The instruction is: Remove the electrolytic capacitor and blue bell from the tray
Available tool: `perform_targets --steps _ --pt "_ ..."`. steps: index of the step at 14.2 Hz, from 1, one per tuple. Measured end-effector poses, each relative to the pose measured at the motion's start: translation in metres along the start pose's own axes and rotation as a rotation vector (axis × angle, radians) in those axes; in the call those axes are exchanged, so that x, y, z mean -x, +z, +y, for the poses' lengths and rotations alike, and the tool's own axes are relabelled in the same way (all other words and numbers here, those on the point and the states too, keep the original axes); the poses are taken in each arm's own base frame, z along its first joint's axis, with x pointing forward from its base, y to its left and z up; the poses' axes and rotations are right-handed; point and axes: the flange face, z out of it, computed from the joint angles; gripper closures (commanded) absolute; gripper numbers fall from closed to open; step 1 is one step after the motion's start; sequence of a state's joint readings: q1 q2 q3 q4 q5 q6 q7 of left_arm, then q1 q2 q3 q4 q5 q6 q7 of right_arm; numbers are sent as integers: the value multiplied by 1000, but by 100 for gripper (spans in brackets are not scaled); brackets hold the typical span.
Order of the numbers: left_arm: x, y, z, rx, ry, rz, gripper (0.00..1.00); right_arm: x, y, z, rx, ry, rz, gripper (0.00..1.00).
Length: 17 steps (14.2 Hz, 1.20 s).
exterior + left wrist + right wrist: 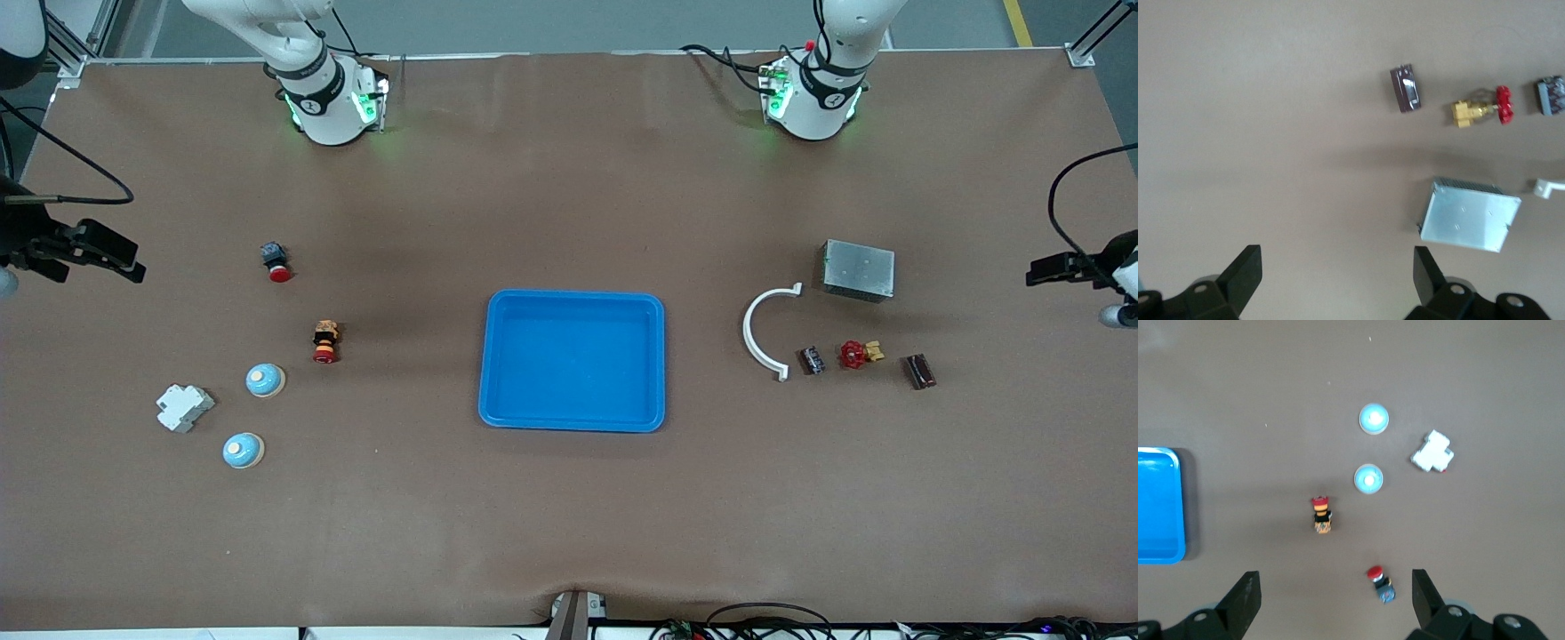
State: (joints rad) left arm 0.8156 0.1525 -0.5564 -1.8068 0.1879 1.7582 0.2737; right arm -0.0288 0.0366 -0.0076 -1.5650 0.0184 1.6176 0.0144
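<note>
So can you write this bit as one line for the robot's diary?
stage: end | left claw: open, moving away | right claw: open, moving away | blue tray: empty | bells: on table

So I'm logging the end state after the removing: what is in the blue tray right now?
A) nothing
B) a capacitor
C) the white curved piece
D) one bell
A: the blue tray shows only its bare blue floor; both bells sit on the table toward the right arm's end, and the white curved piece lies toward the left arm's end.
</note>
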Motion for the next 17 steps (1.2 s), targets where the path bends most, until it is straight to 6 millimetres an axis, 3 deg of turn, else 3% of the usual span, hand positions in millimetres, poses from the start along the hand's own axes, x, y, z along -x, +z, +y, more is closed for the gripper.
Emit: perform_targets --steps 3,5,12,17 --pt "14 -48 7 28 -18 -6 0 8 -11 -10 0 2 -7 0" --pt "17 -68 12 42 -21 19 0 12 -17 -11 0 2 -5 0" --pt "11 -90 18 22 -27 58 0 24 -30 -9 0 4 -9 0" --pt "-8 -92 41 74 -38 78 0 25 -30 -9 0 4 -16 0"
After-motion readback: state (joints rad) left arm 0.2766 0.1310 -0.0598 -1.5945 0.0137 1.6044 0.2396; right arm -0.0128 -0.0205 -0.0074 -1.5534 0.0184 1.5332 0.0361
